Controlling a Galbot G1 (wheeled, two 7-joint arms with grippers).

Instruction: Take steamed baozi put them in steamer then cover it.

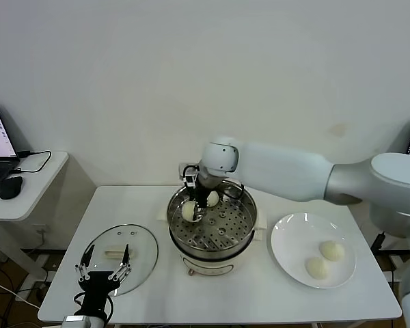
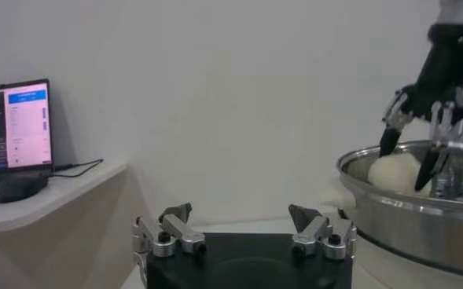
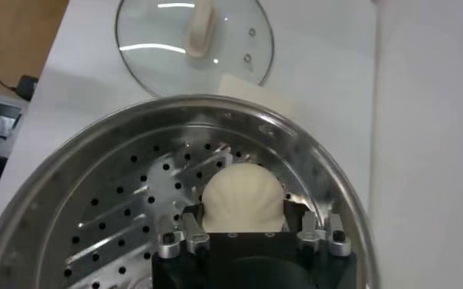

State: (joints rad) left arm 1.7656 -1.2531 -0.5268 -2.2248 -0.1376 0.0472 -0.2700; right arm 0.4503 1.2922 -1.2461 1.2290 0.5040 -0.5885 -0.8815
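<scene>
Left gripper [image 1: 104, 262], two baozi [image 1: 188, 210] in steamer [image 1: 242, 229], two plated

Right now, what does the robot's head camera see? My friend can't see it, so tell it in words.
The right gripper hangs inside the steel steamer around a white baozi, with a second bun beside it. Two more buns wait on a white plate, and the left gripper hovers open over the glass cover.

Open perforated floor across the near half of the steamer [image 1: 222, 229]; far-left part blocked by the right gripper [image 1: 193, 207] and two baozi [image 1: 189, 210]. Bare tabletop [image 1: 212, 290] between cover [image 1: 119, 256] and steamer.
</scene>
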